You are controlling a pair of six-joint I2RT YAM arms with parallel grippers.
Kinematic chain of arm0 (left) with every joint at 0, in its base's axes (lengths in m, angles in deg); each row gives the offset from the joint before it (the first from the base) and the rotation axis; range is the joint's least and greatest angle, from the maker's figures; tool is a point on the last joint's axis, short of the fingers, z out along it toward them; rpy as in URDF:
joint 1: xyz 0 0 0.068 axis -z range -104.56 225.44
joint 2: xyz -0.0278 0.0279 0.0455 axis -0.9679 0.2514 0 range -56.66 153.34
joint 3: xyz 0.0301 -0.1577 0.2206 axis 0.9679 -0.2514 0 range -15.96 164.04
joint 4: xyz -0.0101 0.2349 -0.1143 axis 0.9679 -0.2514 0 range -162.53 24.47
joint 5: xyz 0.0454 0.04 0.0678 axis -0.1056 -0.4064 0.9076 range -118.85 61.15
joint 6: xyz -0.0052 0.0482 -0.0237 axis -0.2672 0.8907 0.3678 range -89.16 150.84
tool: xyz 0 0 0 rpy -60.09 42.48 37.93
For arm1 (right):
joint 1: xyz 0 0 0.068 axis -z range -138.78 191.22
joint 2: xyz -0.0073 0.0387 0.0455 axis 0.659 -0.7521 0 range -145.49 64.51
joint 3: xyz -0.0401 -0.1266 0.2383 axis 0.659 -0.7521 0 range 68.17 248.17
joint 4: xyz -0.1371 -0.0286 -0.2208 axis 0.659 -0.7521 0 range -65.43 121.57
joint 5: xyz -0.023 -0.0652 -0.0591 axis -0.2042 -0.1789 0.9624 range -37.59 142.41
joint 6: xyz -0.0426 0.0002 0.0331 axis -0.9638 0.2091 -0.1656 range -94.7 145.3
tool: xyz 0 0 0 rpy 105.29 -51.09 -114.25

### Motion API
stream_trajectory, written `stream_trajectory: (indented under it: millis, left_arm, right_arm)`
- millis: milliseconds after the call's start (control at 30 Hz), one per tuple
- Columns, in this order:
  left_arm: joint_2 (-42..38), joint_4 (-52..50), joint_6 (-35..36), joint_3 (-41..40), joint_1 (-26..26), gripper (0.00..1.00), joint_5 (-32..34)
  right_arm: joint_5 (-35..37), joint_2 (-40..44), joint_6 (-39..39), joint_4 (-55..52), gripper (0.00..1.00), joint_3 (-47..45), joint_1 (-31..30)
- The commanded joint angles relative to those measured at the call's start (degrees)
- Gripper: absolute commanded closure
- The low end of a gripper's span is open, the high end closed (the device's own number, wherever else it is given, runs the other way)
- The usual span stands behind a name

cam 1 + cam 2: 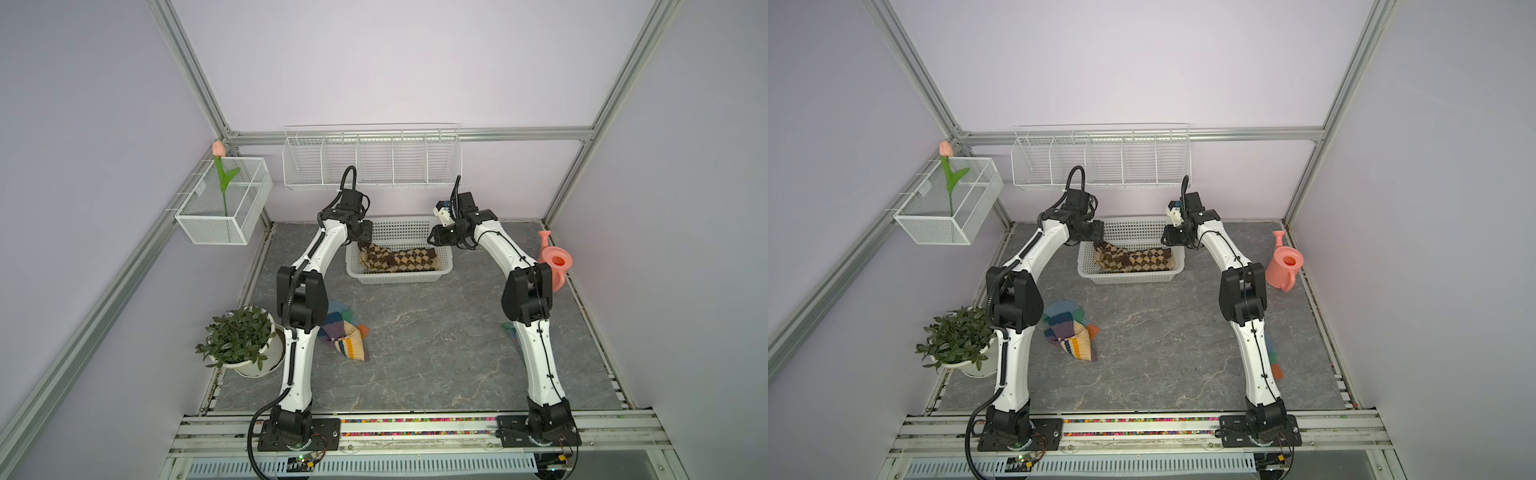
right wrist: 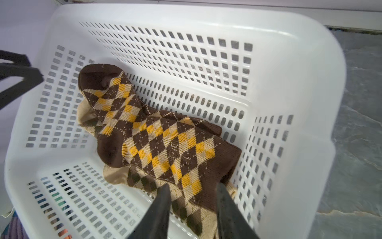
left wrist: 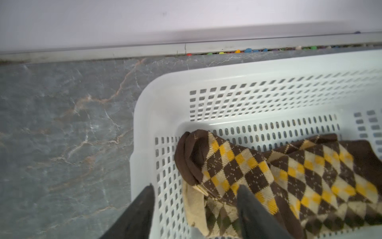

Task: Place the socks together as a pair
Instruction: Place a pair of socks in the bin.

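Dark brown-yellow argyle socks (image 2: 165,144) lie stretched out inside white basket (image 2: 310,41), on top of tan argyle socks (image 2: 115,178). Left gripper (image 3: 196,187) at basket's end on its own side, fingers apart, straddling basket wall, one over the sock's dark end, nothing gripped. Right gripper (image 2: 193,186) at opposite basket end, fingers apart just above the socks, nothing clamped. Striped socks (image 1: 347,336) heaped on table (image 1: 436,353) in front of basket, left gripper's side. Blue-grey sock (image 1: 1273,357) in front of basket, mostly hidden by right arm (image 1: 1252,332)
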State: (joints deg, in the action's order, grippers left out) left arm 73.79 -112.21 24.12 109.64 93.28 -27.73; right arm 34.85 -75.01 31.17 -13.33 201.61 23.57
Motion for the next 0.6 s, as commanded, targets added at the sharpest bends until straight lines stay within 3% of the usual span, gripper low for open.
stream_trajectory:
  millis: [0, 167, 300, 433, 567]
  left_arm:
    - [-7.2, -2.02, 0.23, 1.9, 1.7, 0.27, -2.42]
    - [-18.98, 0.36, -1.07, -6.28, 5.64, 0.28, -1.15]
    - [-33.48, 5.52, -5.78, -24.53, 6.93, 0.3, 2.65]
    - [-47.92, 8.13, -10.9, -44.93, 7.02, 0.33, 8.65]
    - [-58.09, 9.96, -15.76, -62.11, 7.28, 0.34, 8.37]
  right_arm:
    - [3.21, 4.62, -1.85, -2.55, 0.56, 2.34, -0.42]
    - [5.0, 16.37, -4.14, -2.77, 0.54, -6.24, -3.94]
    - [4.38, 30.54, -3.43, 4.77, 0.52, -25.51, -9.09]
    - [0.46, 45.23, 2.31, 17.25, 0.5, -48.8, -13.8]
    - [-4.05, 52.77, 7.87, 27.8, 0.49, -65.27, -20.12]
